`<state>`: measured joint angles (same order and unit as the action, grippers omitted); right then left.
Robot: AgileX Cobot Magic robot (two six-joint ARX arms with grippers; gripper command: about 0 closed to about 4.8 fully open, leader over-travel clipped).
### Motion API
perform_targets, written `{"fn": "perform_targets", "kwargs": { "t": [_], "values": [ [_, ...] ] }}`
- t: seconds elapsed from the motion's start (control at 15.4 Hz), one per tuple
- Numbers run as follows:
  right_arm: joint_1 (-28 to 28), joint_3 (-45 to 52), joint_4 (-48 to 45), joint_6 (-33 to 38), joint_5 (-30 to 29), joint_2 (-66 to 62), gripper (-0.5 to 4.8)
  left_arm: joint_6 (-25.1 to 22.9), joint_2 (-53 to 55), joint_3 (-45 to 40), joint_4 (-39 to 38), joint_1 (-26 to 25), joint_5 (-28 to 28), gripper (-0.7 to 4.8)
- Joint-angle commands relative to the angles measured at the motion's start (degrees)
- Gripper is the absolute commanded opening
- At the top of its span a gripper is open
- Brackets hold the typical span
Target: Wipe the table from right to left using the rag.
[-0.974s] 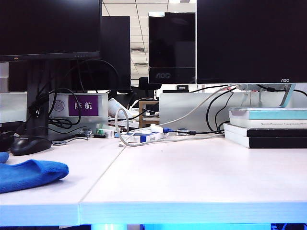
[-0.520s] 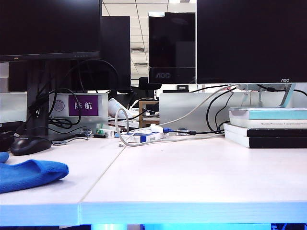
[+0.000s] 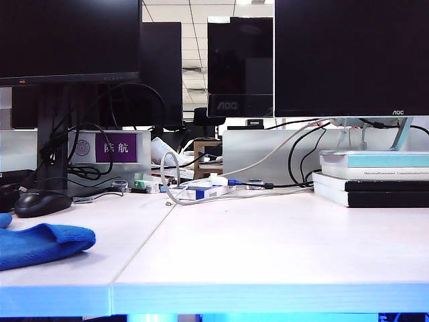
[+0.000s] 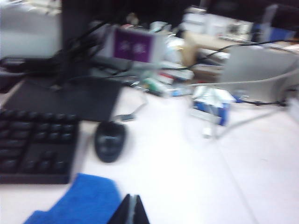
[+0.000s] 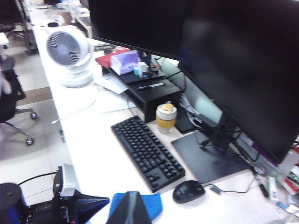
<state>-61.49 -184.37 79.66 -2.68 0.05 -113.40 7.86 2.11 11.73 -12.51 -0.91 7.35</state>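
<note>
The blue rag (image 3: 40, 245) lies loosely bunched at the left end of the pale table (image 3: 268, 241), close to the front edge. Neither gripper shows in the exterior view. In the left wrist view my left gripper (image 4: 132, 197) is shut and empty, just beside the rag (image 4: 79, 200) and apart from it. My right gripper (image 5: 132, 193) is also shut with nothing in it. It hangs above the rag (image 5: 152, 205), which lies flat behind its fingertips. The right wrist view also shows the left gripper (image 5: 106, 200) pointing toward the rag.
A black mouse (image 3: 41, 202) and a black keyboard (image 4: 35, 144) lie just behind the rag. Monitors, cables and a small blue-white box (image 3: 201, 192) line the back. A stack of books (image 3: 375, 178) stands at the back right. A white fan (image 5: 67, 51) stands further along the desk.
</note>
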Motion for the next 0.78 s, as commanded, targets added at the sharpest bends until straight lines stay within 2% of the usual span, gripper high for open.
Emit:
{"fn": "perform_targets", "kwargs": {
  "t": [0.06,0.32,0.58,0.78],
  "values": [
    [0.07,-0.13,-0.42,-2.29,3.52,0.52,-0.06,0.42,-0.04,-3.52,3.67,-0.02,-1.36,-0.05],
    [0.17,-0.07,-0.42,-4.81,10.56,0.37,-0.05,0.96,-0.07,-7.67,4.94,-0.02,-1.97,-0.05],
    [1.09,-0.07,-0.44,-5.05,12.61,0.37,-0.05,0.94,-0.07,-11.06,5.86,-0.02,-3.65,-0.05],
    [1.07,-0.09,-0.44,-5.07,19.54,0.39,-0.05,-2.75,-0.07,-11.23,5.38,-0.02,-3.74,-0.05]
  ]
}}
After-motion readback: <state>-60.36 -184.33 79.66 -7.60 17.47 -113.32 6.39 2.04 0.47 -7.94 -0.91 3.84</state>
